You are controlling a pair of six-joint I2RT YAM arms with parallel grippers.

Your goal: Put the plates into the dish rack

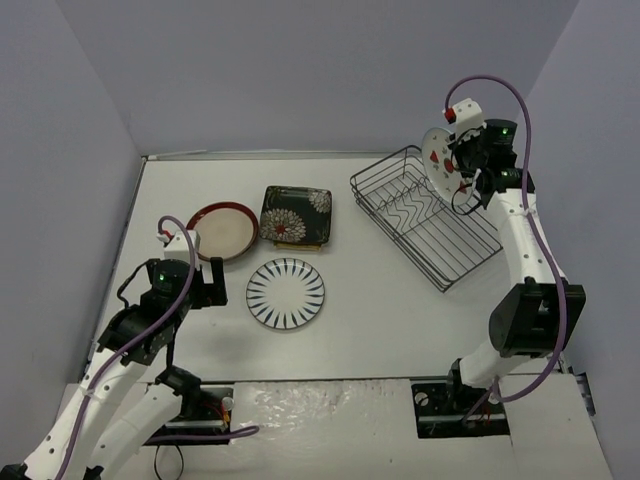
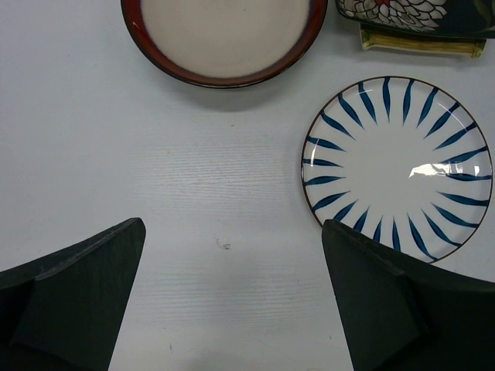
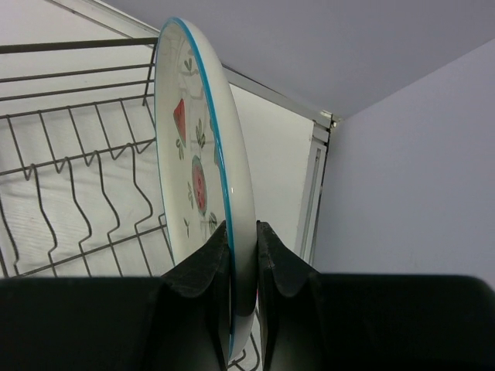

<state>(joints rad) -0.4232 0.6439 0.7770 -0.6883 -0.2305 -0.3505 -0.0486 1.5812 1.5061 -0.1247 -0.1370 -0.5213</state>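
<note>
My right gripper (image 1: 462, 168) is shut on the rim of the watermelon plate (image 1: 438, 155), holding it on edge above the far right end of the dark wire dish rack (image 1: 425, 213). In the right wrist view the plate (image 3: 197, 154) stands upright between my fingers (image 3: 209, 267), over the rack's zigzag dividers (image 3: 77, 193). My left gripper (image 1: 208, 290) is open and empty above the table, left of the striped plate (image 1: 286, 293). The red-rimmed cream plate (image 1: 222, 231) and the black floral square plate (image 1: 296, 213) lie beyond it. In the left wrist view the striped plate (image 2: 398, 166) lies right of the open gripper (image 2: 232, 297).
A yellow square plate edge (image 2: 418, 45) shows under the floral plate. The rack is empty inside. Grey walls close in the table on the left, back and right; the right wall (image 3: 410, 170) is close to the held plate.
</note>
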